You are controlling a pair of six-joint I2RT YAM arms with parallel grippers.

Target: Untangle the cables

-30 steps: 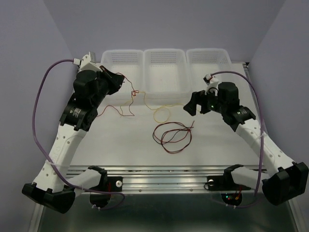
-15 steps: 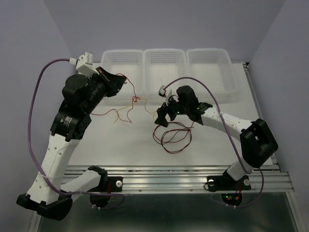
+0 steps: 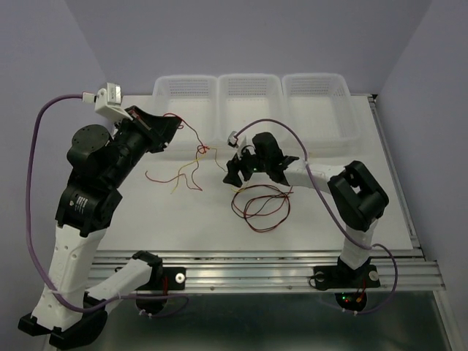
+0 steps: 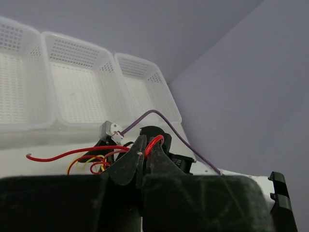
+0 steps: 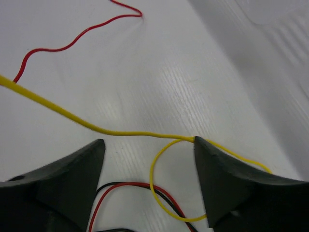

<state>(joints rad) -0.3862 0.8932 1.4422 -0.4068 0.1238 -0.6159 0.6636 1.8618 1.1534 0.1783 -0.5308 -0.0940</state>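
Note:
My left gripper (image 3: 170,125) hangs above the table's back left, shut on a red cable (image 4: 155,141) that loops out between its fingers. That red cable (image 3: 191,132) runs down to a small knot (image 3: 204,150) with a yellow cable (image 3: 184,175). At mid table my right gripper (image 3: 235,172) stands open just above the surface. A small yellow loop (image 5: 153,176) lies between its fingers (image 5: 72,176), and the yellow strand touches the right fingertip. A red and black pair (image 5: 126,185) crosses under that loop and coils in front (image 3: 260,205).
Three white mesh baskets (image 3: 250,96) line the back edge of the table. A loose red strand (image 5: 72,43) lies beyond the right gripper. Thick purple cables (image 3: 44,183) arc along both arms. The metal rail (image 3: 241,267) with both bases runs along the near edge.
My right arm has swung from the back right to the middle and come down over the yellow loop. My left arm has drawn back to the left with the red cable.

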